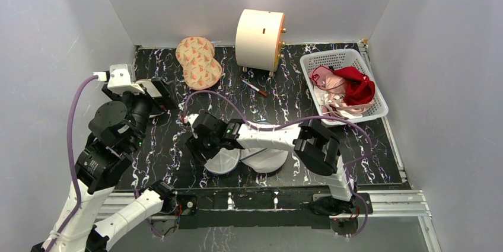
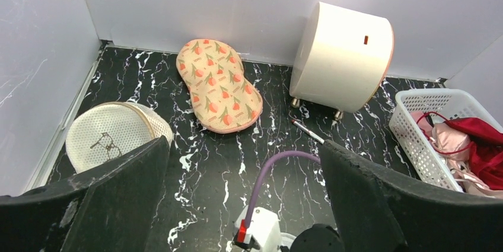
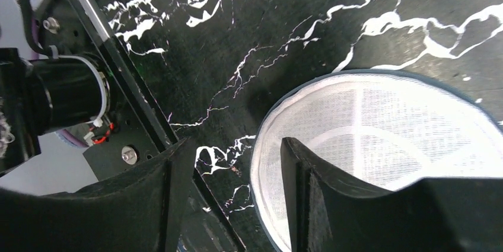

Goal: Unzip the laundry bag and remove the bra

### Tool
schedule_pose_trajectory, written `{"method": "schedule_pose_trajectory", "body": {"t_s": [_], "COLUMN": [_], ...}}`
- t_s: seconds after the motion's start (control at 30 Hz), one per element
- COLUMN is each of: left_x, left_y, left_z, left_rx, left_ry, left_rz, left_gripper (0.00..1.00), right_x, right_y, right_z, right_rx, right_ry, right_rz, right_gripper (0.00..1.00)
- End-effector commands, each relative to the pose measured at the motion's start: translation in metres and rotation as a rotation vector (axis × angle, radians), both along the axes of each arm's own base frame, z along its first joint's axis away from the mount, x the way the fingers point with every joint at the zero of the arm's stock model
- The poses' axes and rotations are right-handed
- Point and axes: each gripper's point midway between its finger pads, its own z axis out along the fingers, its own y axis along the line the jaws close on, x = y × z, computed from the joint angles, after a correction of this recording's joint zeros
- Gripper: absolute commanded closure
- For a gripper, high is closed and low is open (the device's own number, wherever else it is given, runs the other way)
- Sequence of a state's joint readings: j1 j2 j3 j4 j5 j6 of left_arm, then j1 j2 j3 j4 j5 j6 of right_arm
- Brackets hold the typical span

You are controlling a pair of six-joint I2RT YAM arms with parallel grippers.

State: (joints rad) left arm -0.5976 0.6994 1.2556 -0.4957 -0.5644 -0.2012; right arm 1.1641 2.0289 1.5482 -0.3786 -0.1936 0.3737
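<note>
The laundry bag lies unzipped near the table's front edge, spread into two round white mesh halves, mostly under my right arm. In the right wrist view its mesh looks empty. My right gripper hangs low over the bag's left rim, jaws apart. One finger is over the mesh and the other over the table, with nothing pinched in the right gripper. A rose-pink satin bra lies in the white basket. My left gripper is raised at the left, wide open and holding nothing.
An orange patterned pouch and a cream drum-shaped box stand at the back. A pen lies in front of the box. The basket also holds red cloth. A cream round pouch sits by the left wall. White walls enclose the table.
</note>
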Motion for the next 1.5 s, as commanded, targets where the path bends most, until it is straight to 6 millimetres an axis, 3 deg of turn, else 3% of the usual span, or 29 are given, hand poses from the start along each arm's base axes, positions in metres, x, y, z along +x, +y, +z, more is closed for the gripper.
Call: {"method": "schedule_pose_trajectory", "body": {"t_s": [0.0,0.1,0.37,0.5,0.67,0.97,1.1,1.2,1.33,1.47], "left_x": [-0.002,-0.003,-0.002,-0.001,-0.001,0.0,0.001,0.001,0.001,0.001], "left_y": [0.007,0.006,0.006,0.004,0.003,-0.002,-0.004,-0.004,-0.004,-0.004], "left_z": [-0.011,-0.013,-0.014,-0.013,-0.016,-0.02,-0.021,-0.02,-0.021,-0.018], "left_rx": [0.016,0.009,0.006,0.003,0.0,-0.01,-0.013,-0.013,-0.013,-0.018], "left_ry": [0.024,0.026,0.021,0.019,0.028,0.039,0.044,0.046,0.047,0.043], "left_rz": [0.027,0.026,0.026,0.018,0.015,0.002,-0.004,-0.006,-0.004,-0.008], "left_gripper": [0.02,0.02,0.02,0.02,0.02,0.02,0.02,0.02,0.01,0.02], "right_x": [-0.006,-0.007,-0.005,0.003,0.009,0.007,-0.003,-0.003,0.006,0.014], "right_y": [0.016,0.016,0.01,0.009,0.005,0.0,-0.003,0.001,0.009,0.012], "right_z": [0.01,-0.001,-0.029,-0.033,-0.039,-0.045,-0.057,-0.045,-0.008,0.039], "right_rx": [-0.005,-0.085,-0.322,-0.387,-0.415,-0.394,-0.379,-0.336,-0.229,-0.064], "right_ry": [-0.031,-0.091,-0.327,-0.417,-0.443,-0.423,-0.364,-0.365,-0.391,-0.371], "right_rz": [0.015,0.015,0.013,-0.004,-0.038,-0.072,-0.077,-0.091,-0.135,-0.172], "right_gripper": [0.49,0.56,0.57,0.59,0.64,0.62,0.7,0.83,0.98,1.0]}}
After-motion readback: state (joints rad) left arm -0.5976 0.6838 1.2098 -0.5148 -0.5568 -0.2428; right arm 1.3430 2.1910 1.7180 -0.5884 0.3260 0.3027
